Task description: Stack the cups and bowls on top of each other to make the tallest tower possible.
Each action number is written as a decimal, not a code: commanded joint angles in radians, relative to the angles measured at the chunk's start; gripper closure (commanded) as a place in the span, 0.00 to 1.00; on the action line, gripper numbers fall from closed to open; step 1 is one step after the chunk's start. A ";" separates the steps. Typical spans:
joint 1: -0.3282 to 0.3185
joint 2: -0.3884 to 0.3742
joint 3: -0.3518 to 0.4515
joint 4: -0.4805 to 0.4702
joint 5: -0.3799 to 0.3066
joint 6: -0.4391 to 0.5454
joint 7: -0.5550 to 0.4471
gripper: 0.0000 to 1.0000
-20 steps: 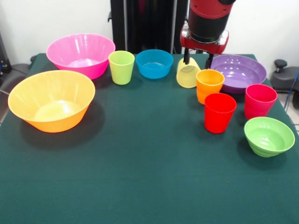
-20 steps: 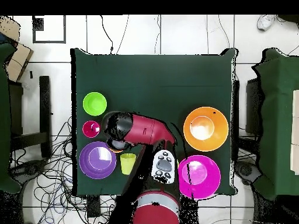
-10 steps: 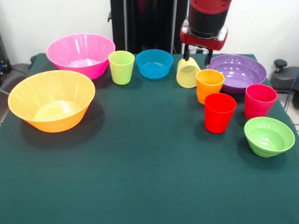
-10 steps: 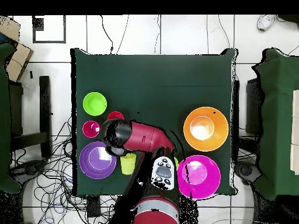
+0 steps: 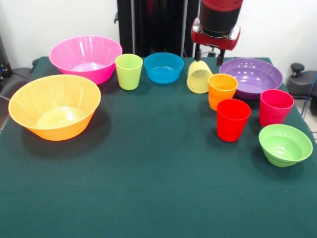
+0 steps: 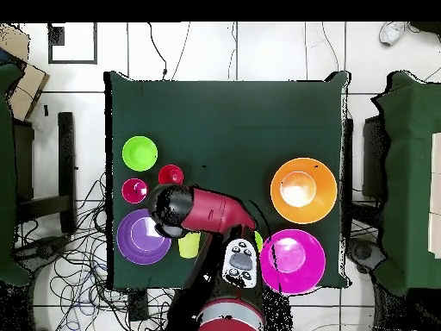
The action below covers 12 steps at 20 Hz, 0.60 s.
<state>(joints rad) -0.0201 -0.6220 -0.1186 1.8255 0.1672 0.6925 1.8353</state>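
My gripper [image 5: 208,55] is open and empty, just above and behind the translucent pale yellow cup [image 5: 199,77], which lies tilted on the table. The orange ribbed cup [image 5: 222,90] stands right beside it, with the red cup [image 5: 232,119] and pink-red cup [image 5: 275,106] nearby. The small light green bowl [image 5: 285,144] sits at the right, the purple bowl [image 5: 252,75] behind the cups. The blue bowl [image 5: 164,67], lime green cup [image 5: 129,71], pink bowl [image 5: 85,57] and orange bowl [image 5: 54,105] stand further left. Nothing is stacked. In the overhead view the arm [image 6: 194,211] hides the gripper.
All pieces stand apart on the green table [image 5: 148,188]. The robot's black pedestal [image 5: 148,25] is at the far edge. In the overhead view, chairs and cables lie around the table [image 6: 224,112].
My gripper has moved back a little at the same height. In the overhead view the arm has swung toward the base. The cups and bowls have not moved.
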 commanded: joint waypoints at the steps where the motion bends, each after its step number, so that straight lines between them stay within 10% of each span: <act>1: 0.007 0.005 0.106 0.050 -0.016 -0.090 0.084 0.00; 12: 0.008 0.021 0.098 0.013 -0.018 -0.073 0.090 0.00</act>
<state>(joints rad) -0.0201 -0.6223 -0.1155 1.8333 0.1672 0.6923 1.8353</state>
